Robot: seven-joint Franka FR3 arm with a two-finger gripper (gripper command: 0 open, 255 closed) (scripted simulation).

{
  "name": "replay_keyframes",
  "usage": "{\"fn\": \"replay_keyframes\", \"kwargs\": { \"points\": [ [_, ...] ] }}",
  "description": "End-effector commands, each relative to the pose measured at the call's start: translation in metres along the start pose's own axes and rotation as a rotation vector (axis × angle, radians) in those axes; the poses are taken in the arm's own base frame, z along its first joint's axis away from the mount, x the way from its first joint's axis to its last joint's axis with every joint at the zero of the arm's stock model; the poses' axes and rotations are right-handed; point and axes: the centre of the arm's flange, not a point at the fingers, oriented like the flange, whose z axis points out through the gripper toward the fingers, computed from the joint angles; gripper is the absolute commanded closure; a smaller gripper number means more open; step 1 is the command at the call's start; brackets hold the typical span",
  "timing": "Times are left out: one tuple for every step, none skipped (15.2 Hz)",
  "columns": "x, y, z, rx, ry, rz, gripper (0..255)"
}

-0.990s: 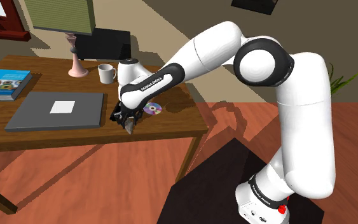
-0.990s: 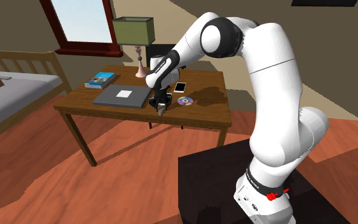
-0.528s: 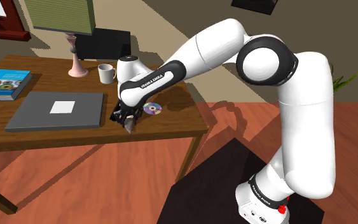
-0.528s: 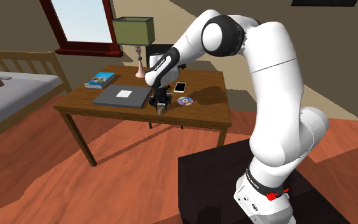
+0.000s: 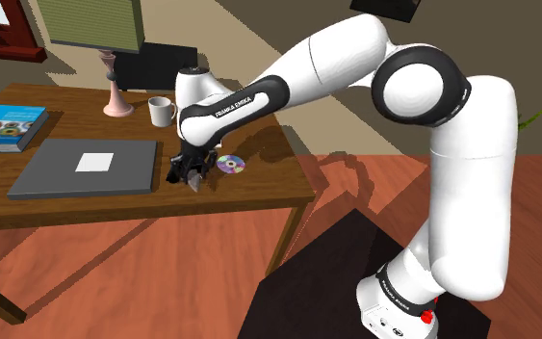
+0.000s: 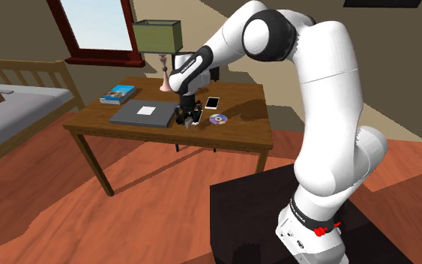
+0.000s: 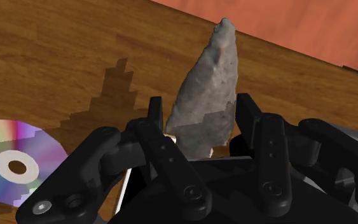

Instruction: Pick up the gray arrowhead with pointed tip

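Both fingers [image 7: 246, 121] are clamped on the grey arrowhead [image 7: 207, 89], one black finger on each side of its broad base, so you have it clasped in the gripper [image 7: 199, 121]. Its rough, stone-like body runs straight out from between the fingers and narrows to the pointed tip, which aims away from the hand.

In the shoulder view your gripper points down over the wooden table [image 5: 259, 200], near its front edge, and the arrowhead's tip pokes out below the fingers. You cannot tell from these views whether the tip touches the wood. A stepped dark shadow lies on the tabletop beside the arrowhead, on the side of the shiny rainbow disc [image 5: 230, 165]. That disc lies flat on the table just beside the gripper, toward the shoulder view's right.

On the gripper's other side, toward that view's left, a flat grey slab [image 5: 86, 169] with a white label rests on the table. Farther back stand a white mug [image 5: 162, 111] and a lamp [image 5: 115, 91] with a pink base and green shade. A blue book [image 5: 9, 127] lies at the far left corner. In the second exterior view a phone [image 6: 212, 102] lies behind the disc. Your white arm [image 5: 461, 193] arches up from the black stand [image 5: 317, 279] and reaches across to the table.
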Motion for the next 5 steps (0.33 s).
{"fn": "replay_keyframes", "kwargs": {
  "points": [
    [-0.001, 0.0, -0.01, 0.0, 0.0, 0.0, 255],
    [-0.002, 0.0, -0.016, 0.0, 0.0, 0.0, 255],
    [-0.002, 0.0, -0.021, 0.0, 0.0, 0.0, 255],
    [-0.002, 0.0, -0.022, 0.0, 0.0, 0.0, 255],
    [-0.002, 0.0, -0.022, 0.0, 0.0, 0.0, 255]
  ]
}}
